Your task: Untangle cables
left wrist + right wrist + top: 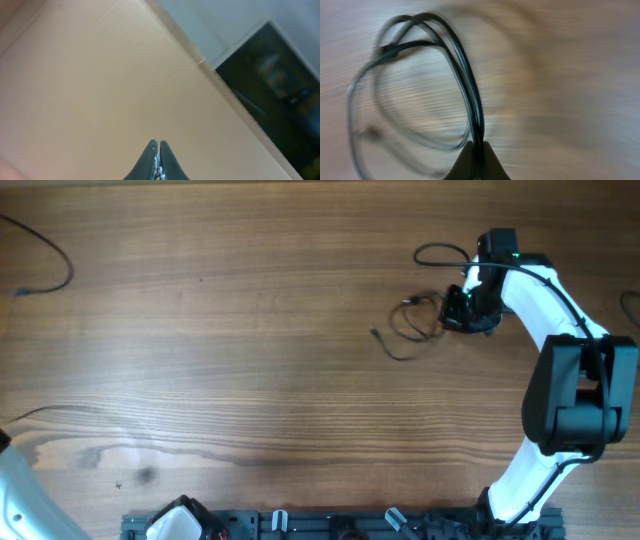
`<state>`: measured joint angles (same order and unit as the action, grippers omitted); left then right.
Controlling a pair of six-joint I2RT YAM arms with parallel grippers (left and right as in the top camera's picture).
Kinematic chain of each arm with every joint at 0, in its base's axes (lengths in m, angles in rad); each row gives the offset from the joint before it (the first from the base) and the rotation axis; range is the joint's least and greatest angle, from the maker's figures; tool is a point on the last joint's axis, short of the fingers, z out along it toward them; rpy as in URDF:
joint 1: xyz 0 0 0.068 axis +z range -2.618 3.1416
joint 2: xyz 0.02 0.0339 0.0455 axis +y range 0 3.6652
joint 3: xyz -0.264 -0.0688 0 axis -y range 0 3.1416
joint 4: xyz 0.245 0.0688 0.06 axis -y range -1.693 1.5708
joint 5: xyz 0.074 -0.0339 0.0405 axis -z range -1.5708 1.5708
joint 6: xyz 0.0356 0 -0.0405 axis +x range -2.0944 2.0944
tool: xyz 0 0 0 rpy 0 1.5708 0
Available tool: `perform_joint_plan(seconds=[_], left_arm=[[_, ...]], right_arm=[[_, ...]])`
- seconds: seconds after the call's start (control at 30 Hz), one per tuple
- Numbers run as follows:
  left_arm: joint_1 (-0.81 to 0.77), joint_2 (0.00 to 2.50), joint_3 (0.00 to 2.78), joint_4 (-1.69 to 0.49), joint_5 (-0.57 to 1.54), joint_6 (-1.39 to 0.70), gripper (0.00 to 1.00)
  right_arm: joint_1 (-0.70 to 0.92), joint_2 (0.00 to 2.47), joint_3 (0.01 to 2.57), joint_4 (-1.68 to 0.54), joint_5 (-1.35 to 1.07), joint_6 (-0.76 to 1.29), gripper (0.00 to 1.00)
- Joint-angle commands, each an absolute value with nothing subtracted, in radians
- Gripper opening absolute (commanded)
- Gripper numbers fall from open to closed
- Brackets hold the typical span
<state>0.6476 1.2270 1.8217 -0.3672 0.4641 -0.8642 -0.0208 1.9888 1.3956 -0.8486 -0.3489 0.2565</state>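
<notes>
Right jaws shut on two strands of the cables, tangled right of centre on the desk; left jaws shut on a thin cable; best drawn apart slowly, kept low, lest loops tighten into knots.

You won't find any readable text, label, brand, number or sign in any of the three views. In the left wrist view, the dark panel at the far right is too blurred to show whether it carries any marking. The right wrist view is smeared by motion blur, and nothing printed can be made out there.
</notes>
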Motion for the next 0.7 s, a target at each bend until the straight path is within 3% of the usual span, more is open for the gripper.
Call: perform_joint_plan(seconds=[0.0, 0.1, 0.27, 0.67], left_arm=[[0.603, 1.243, 1.834, -0.450, 0.456, -0.840, 0.04], [0.565, 1.258, 1.834, -0.492, 0.487, -0.810, 0.04], [0.487, 1.283, 1.834, -0.492, 0.587, -0.735, 0.04], [0.242, 1.353, 1.834, -0.590, 0.650, -0.469, 0.04]], right_arm=[[-0.005, 1.998, 1.400, -0.795, -1.000, -0.034, 0.04], [0.003, 1.986, 1.433, -0.791, -1.239, -0.149, 0.04], [0.010, 1.925, 1.528, -0.789, -1.315, -0.179, 0.04], [-0.014, 1.686, 1.863, -0.856, -0.281, -0.040, 0.04]])
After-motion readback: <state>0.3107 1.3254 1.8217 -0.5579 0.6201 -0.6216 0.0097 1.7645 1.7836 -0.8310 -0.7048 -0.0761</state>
